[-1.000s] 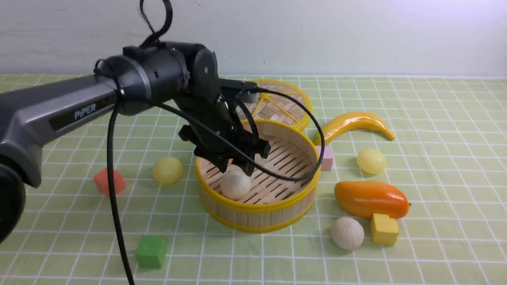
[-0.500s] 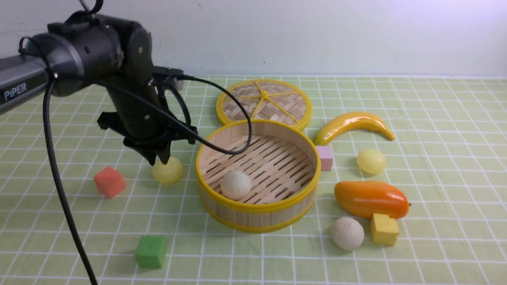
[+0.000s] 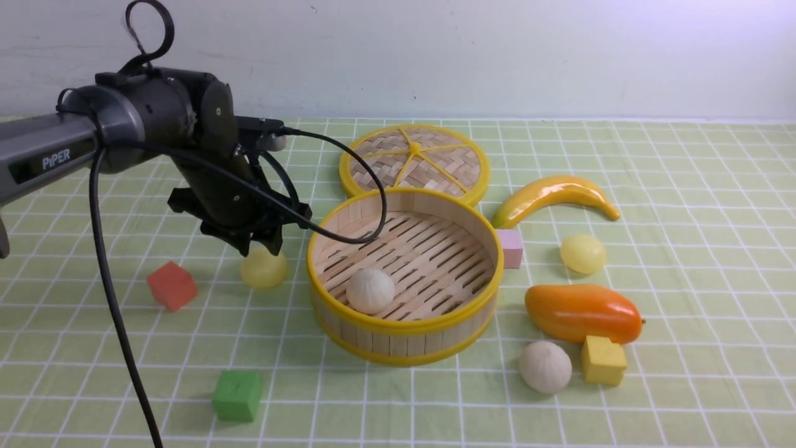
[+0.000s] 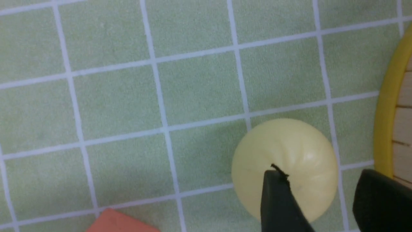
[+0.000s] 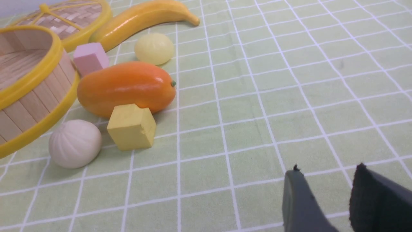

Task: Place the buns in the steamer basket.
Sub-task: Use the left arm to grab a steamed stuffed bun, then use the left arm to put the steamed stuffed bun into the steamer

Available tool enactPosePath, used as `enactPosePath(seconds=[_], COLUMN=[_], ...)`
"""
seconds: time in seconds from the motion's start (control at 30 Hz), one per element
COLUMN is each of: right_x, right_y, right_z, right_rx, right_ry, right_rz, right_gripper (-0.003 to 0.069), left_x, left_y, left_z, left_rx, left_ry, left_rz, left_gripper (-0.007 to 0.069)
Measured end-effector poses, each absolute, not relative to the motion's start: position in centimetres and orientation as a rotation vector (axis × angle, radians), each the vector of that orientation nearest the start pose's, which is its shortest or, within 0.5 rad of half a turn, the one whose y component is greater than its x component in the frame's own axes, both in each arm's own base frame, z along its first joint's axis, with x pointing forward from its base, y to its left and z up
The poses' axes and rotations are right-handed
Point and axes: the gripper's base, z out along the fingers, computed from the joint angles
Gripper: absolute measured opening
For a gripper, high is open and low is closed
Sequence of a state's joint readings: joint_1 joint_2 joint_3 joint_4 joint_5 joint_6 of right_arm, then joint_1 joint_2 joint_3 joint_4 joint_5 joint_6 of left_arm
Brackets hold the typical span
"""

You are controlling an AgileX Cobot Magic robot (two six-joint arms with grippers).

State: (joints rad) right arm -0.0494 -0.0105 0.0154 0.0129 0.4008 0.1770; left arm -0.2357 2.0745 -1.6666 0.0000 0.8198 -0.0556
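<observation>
The steamer basket (image 3: 404, 330) stands mid-table with one off-white pleated bun (image 3: 370, 290) on its slatted floor. A pale yellow bun (image 3: 264, 269) lies just left of the basket; my left gripper (image 3: 256, 246) hovers right above it, open and empty. In the left wrist view the bun (image 4: 289, 151) shows between and beyond the gripper (image 4: 317, 175) fingers, beside the basket rim (image 4: 388, 106). A second yellow bun (image 3: 583, 253) and a second off-white bun (image 3: 545, 366) lie right of the basket; both show in the right wrist view (image 5: 154, 48) (image 5: 75, 143). My right gripper (image 5: 326, 169) is open and empty over the cloth.
The flat woven lid (image 3: 413, 162) lies behind the basket. A banana (image 3: 553, 194), pink cube (image 3: 511, 247), orange mango (image 3: 583, 313) and yellow cube (image 3: 602, 360) are on the right. A red cube (image 3: 172, 285) and green cube (image 3: 237, 395) are on the left.
My left gripper left the off-white bun in the basket, swung out to the left, and now hangs over the yellow bun beside the basket.
</observation>
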Motion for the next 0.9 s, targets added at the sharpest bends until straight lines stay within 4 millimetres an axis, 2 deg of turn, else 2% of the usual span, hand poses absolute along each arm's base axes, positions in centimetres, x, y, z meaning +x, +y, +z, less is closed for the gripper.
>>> enactPosePath(seconds=[0.23, 0.3, 0.37, 0.47, 0.5, 0.57, 0.63, 0.67, 0.7, 0.73, 0.77, 0.8, 0.83, 0.9], right_x=[5.2, 5.2, 5.2, 5.2, 5.2, 5.2, 5.2, 5.2, 5.2, 5.2, 5.2, 5.2, 5.2, 5.2], right_y=[-0.2, -0.2, -0.2, -0.2, -0.2, -0.2, -0.2, -0.2, -0.2, -0.2, -0.2, -0.2, -0.2, -0.2], right_z=[17.3, 17.3, 17.3, 17.3, 17.3, 17.3, 17.3, 17.3, 17.3, 17.3, 17.3, 17.3, 17.3, 17.3], right_rx=[0.221, 0.221, 0.221, 0.221, 0.221, 0.221, 0.221, 0.221, 0.221, 0.221, 0.221, 0.221, 0.221, 0.221], right_ry=[1.877, 1.877, 1.877, 1.877, 1.877, 1.877, 1.877, 1.877, 1.877, 1.877, 1.877, 1.877, 1.877, 1.877], right_rz=[0.100, 0.100, 0.100, 0.100, 0.100, 0.100, 0.100, 0.100, 0.100, 0.100, 0.100, 0.100, 0.100, 0.100], right_gripper=[0.0241, 0.0241, 0.0241, 0.0241, 0.0241, 0.0241, 0.0241, 0.0241, 0.0241, 0.0241, 0.0241, 0.0241, 0.0241, 0.0241], left_x=[44.6, 44.7, 44.7, 44.7, 44.7, 44.6, 44.0, 43.5, 43.4, 42.6, 42.4, 41.6, 41.0, 40.1], left_y=[-10.5, -10.5, -10.6, -10.5, -10.5, -10.5, -10.5, -10.7, -10.7, -11.4, -11.5, -12.4, -13.3, -15.0], left_z=[19.1, 18.9, 18.9, 18.9, 19.0, 19.2, 20.3, 21.6, 21.8, 23.8, 24.4, 26.6, 27.9, 29.6], left_rx=[0.266, 0.266, 0.266, 0.267, 0.272, 0.272, 0.276, 0.285, 0.287, 0.308, 0.312, 0.344, 0.373, 0.428], left_ry=[2.718, 2.722, 2.719, 2.720, 2.720, 2.724, 2.734, 2.722, 2.720, 2.689, 2.675, 2.610, 2.565, 2.489], left_rz=[-0.052, -0.051, -0.051, -0.050, -0.047, -0.046, -0.044, -0.044, -0.045, -0.056, -0.059, -0.085, -0.108, -0.152], left_gripper=[0.0323, 0.0296, 0.0222, 0.0056, 0.0020, -0.0002, -0.0013, -0.0013, -0.0013, -0.0013, -0.0013, -0.0013, -0.0013, -0.0013])
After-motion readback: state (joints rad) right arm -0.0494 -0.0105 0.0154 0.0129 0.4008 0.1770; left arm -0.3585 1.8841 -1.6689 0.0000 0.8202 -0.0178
